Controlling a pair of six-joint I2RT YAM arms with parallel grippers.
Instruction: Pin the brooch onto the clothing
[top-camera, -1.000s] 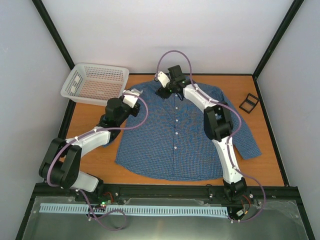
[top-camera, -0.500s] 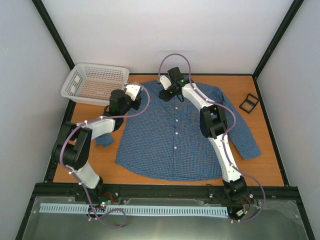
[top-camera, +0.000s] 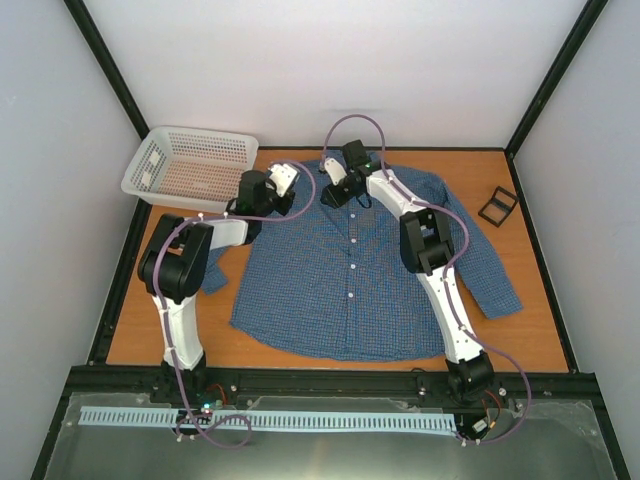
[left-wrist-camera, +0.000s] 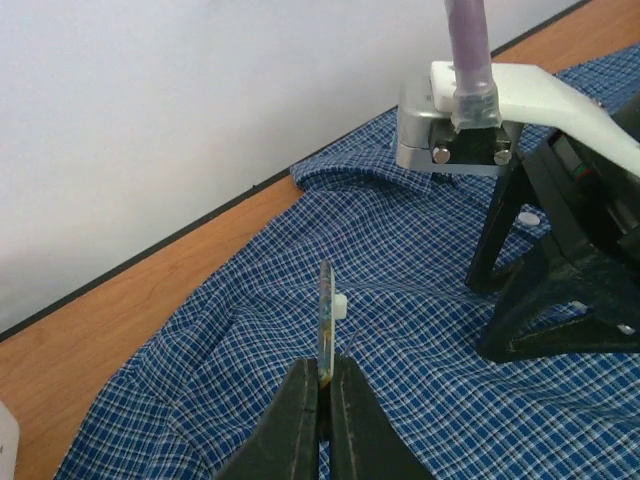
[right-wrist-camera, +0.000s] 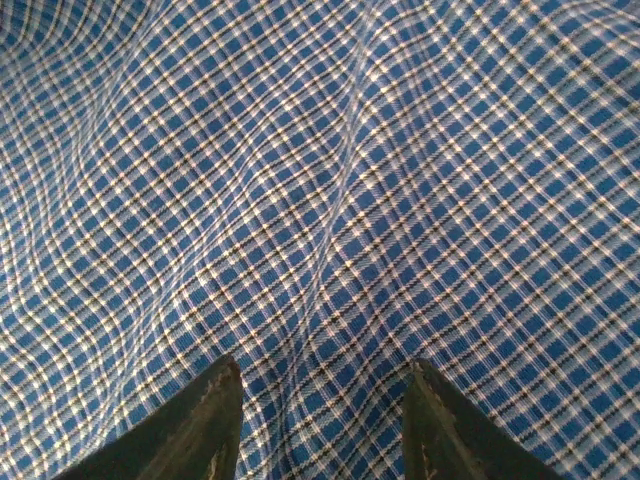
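My left gripper (left-wrist-camera: 322, 385) pinches the brooch (left-wrist-camera: 325, 315) upright above the shirt (left-wrist-camera: 420, 400) (near its collar); my right gripper (right-wrist-camera: 322, 410) is partly open and closing, close over the checked cloth.

Shirt (top-camera: 350, 262) flat on mid-table (top-camera: 530, 340), collar toward far edge, hem toward arm bases. Basket (top-camera: 190, 165) at far-left corner, behind shirt's left side. Box (top-camera: 497, 206) far right, apart from the sleeve. Left gripper (left-wrist-camera: 322, 372) above shirt left of collar, brooch (left-wrist-camera: 326, 315) upright between its fingers. Right gripper (right-wrist-camera: 320, 365) just right of it, near the collar, fingers partly open with cloth beneath.
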